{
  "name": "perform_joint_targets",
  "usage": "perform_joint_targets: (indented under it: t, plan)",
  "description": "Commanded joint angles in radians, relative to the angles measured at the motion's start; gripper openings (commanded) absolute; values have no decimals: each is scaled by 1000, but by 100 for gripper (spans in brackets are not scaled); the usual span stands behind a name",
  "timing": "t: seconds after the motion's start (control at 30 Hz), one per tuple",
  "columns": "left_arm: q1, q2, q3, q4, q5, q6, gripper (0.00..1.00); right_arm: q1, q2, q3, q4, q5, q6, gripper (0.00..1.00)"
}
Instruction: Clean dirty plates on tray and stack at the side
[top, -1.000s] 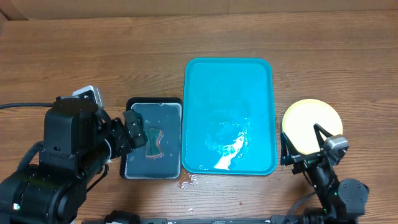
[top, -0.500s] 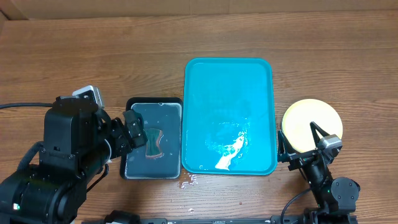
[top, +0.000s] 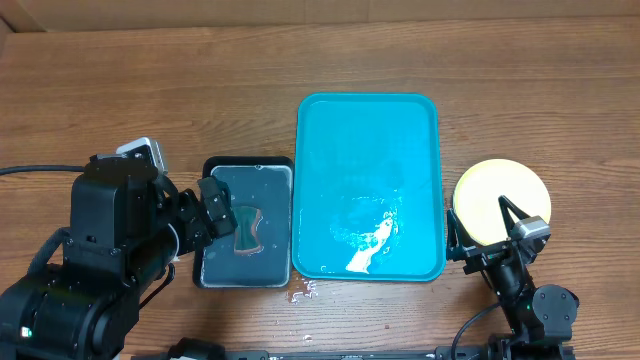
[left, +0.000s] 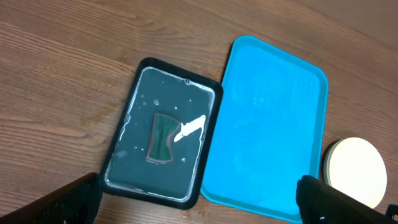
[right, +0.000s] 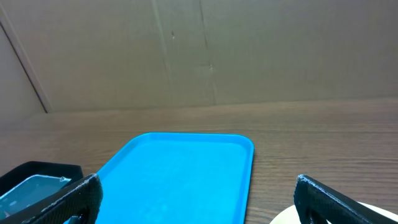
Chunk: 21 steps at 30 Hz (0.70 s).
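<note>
The turquoise tray (top: 370, 150) lies mid-table with only a wet film on it, and also shows in the wrist views (left: 273, 118) (right: 180, 174). The plates (top: 505, 190) form a stack on the bare wood right of the tray; only the pale yellow top one shows (left: 356, 171). My right gripper (top: 478, 218) hovers open over the stack's near edge, holding nothing (right: 199, 208). My left gripper (top: 214, 212) is open and empty at the black basin's left rim (left: 202, 205).
A black basin (top: 212, 268) of water with a dark green sponge (top: 247, 228) stands just left of the tray. Water drops (top: 303, 290) lie on the wood in front of them. A cardboard wall (right: 199, 50) rises behind the table.
My right gripper barely moved, then held still. The left arm has not moved.
</note>
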Motion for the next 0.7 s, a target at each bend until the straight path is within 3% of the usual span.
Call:
perform_joint_targets:
  t: [0.0, 0.1, 0.2, 0.43, 0.67]
  plan:
    - [4, 2, 13, -13, 1, 11, 100, 6, -10, -10, 7, 10, -1, 100]
    - [4, -8, 2, -53, -27, 31, 100, 6, -10, -10, 7, 10, -1, 100]
    - [10, -68, -47, 22, -108, 59, 100, 6, -10, -10, 7, 10, -1, 100]
    - [75, -320, -390, 509, 105, 362, 100, 6, -10, -10, 7, 11, -1, 100]
    - [168, -594, -729, 797, 126, 381, 100, 6, -10, -10, 7, 10, -1, 100]
